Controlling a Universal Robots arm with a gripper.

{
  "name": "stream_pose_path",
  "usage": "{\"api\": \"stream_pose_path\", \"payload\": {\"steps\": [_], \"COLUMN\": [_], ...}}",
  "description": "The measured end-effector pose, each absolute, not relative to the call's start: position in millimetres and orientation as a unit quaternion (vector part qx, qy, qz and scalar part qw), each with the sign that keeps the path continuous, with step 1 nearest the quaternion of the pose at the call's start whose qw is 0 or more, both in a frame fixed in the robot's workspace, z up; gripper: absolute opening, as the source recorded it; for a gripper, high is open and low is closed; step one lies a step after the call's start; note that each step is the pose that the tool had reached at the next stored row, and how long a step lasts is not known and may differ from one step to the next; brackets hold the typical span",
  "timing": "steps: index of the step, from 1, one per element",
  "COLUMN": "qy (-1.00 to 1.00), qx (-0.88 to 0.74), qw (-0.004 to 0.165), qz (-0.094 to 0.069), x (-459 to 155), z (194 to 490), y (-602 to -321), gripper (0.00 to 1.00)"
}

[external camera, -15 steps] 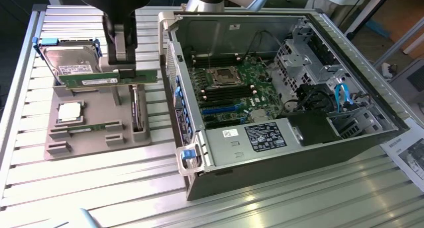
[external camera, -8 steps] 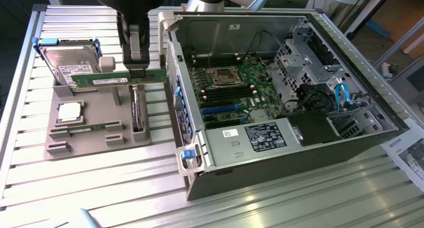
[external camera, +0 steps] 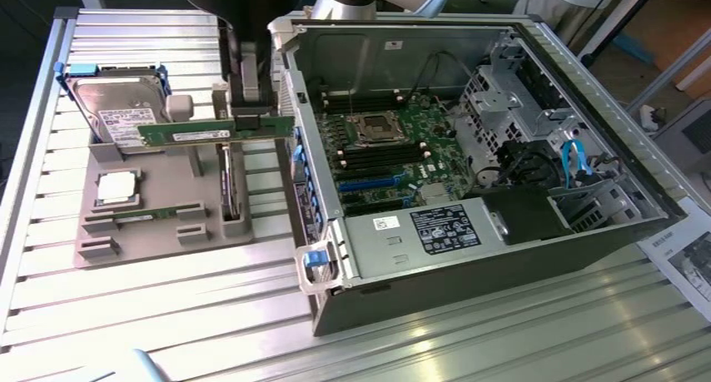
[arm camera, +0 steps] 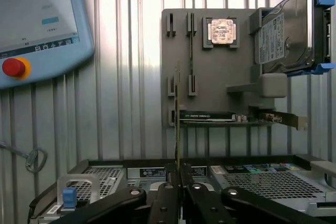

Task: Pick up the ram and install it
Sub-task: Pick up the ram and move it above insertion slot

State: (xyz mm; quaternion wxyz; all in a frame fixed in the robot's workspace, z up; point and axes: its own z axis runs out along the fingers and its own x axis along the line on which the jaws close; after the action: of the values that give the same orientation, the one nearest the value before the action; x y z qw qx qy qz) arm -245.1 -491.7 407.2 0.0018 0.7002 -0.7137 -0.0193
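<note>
- Leftmost in the exterior view, a grey fixture plate (external camera: 166, 232) lies on the slatted metal table (external camera: 166, 324). It carries a hard drive (external camera: 111, 107) in a blue frame, a square silver processor chip (external camera: 116, 186) and a second green stick (external camera: 150, 214) resting in its holders.
- Next, the ram (external camera: 189, 135) hangs above that plate, off its holders, with its long side level. One end is in front of the hard drive and the other reaches the near wall of the case. It is outside the case, not in any slot.
- Just past the ram's middle, the gripper (external camera: 253, 126) comes down from above and pinches the ram by its upper edge.
- In the wrist view the gripper (arm camera: 178, 174) shows its jaws drawn almost together, with just the thin board between them. The ram (arm camera: 178, 124) is seen edge-on as a narrow line running out from the fingers (arm camera: 167, 192).
- Below the gripper, a dark circuit card (external camera: 228, 195) stands on edge in the plate's side nearest the case.
- Further to the exterior view's right, the open computer case (external camera: 444, 286) lies on its side with the motherboard (external camera: 389, 149) exposed.
- The wrist view also takes in a teach pendant (arm camera: 37, 19) with a red stop button (arm camera: 14, 67), lying on the table apart from the plate.
</note>
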Motion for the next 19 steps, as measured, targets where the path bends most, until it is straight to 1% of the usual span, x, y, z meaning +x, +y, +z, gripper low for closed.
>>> {"api": "stream_pose_path", "payload": {"steps": [19], "qy": [-0.714], "qx": [0.7], "qw": [0.002], "qz": [-0.019], "x": [-203], "z": [407], "y": [-494], "gripper": [0.12]}}
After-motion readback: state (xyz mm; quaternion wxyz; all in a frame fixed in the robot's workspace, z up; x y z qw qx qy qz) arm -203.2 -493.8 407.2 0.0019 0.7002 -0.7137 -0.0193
